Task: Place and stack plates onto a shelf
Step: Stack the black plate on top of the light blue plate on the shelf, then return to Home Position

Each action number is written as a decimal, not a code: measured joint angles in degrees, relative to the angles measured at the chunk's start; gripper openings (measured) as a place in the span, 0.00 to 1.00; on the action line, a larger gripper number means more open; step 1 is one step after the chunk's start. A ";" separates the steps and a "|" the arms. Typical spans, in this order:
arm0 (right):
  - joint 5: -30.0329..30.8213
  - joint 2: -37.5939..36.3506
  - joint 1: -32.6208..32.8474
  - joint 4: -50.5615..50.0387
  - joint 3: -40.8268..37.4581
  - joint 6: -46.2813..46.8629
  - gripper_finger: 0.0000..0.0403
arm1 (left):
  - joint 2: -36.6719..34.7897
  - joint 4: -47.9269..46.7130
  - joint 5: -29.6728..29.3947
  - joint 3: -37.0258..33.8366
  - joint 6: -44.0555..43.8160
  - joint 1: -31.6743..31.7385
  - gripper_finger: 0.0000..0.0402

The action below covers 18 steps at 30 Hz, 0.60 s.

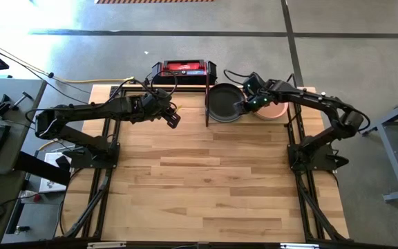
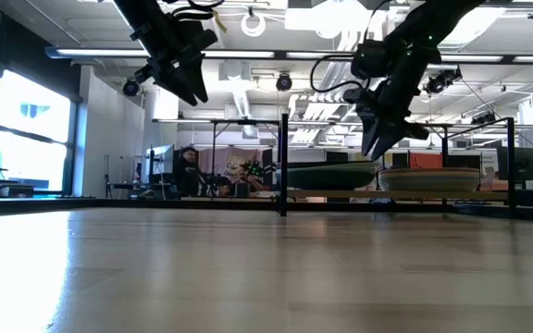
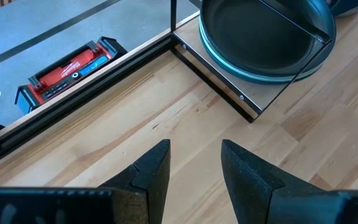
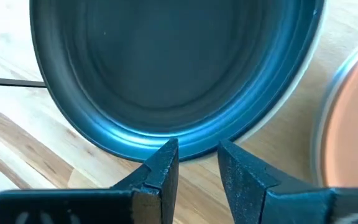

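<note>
High view is showing the shelf [image 1: 216,121], a pale board in thin black tubing with an upright black bar, sitting at the far edge of the table [image 1: 213,180]. On the shelf a stack of plates is lying, with a black plate [image 1: 224,102] on top; the left wrist view is showing a pale green rim [image 3: 253,71] peeking out just under the black one. Just beside the stack, on the side of the right arm, a peach-pink plate [image 1: 273,110] is resting on the shelf, partly hidden by that arm.

The right claw [image 1: 244,104] is hanging over the edge of the black plate, between the shelf stack and the peach-pink plate. In the right wrist view its two fingers [image 4: 160,171] are standing a little apart with nothing between them, right above the rim of the stack. In the low view it is hovering just above the plates, not touching them.

The left claw [image 1: 173,119] is hovering above bare table on the other side of the shelf, near it but apart, with its fingers [image 3: 151,171] spread and gripping nothing.

Beyond the shelf, off the table's far edge, a red and black case [image 1: 183,68] is lying on the floor.
</note>
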 joint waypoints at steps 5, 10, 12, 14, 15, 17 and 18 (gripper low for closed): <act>-0.01 -0.54 0.00 -0.36 0.43 0.01 0.27 | 0.00 -0.04 0.00 0.00 0.00 0.00 0.33; 0.05 -0.96 0.00 -0.86 3.94 -0.80 0.27 | 0.00 -0.09 0.00 0.00 0.00 0.00 0.33; -0.23 -0.96 0.00 -0.75 5.56 -1.84 0.27 | 0.00 -0.12 0.00 0.00 0.04 0.00 0.33; -1.24 -0.98 0.00 -0.95 7.03 -4.21 0.27 | 0.00 -0.30 0.02 0.00 1.33 0.00 0.33; -2.25 -0.97 0.00 -1.20 7.74 -5.41 0.27 | -0.01 -0.31 0.08 0.00 2.11 0.00 0.33; -4.41 -0.97 0.00 -1.23 9.14 -7.63 0.27 | -0.68 -0.52 0.36 0.00 2.94 0.00 0.33; -5.33 -1.04 0.00 -1.24 9.75 -8.77 0.27 | -1.28 -0.50 0.33 0.00 2.94 0.00 0.33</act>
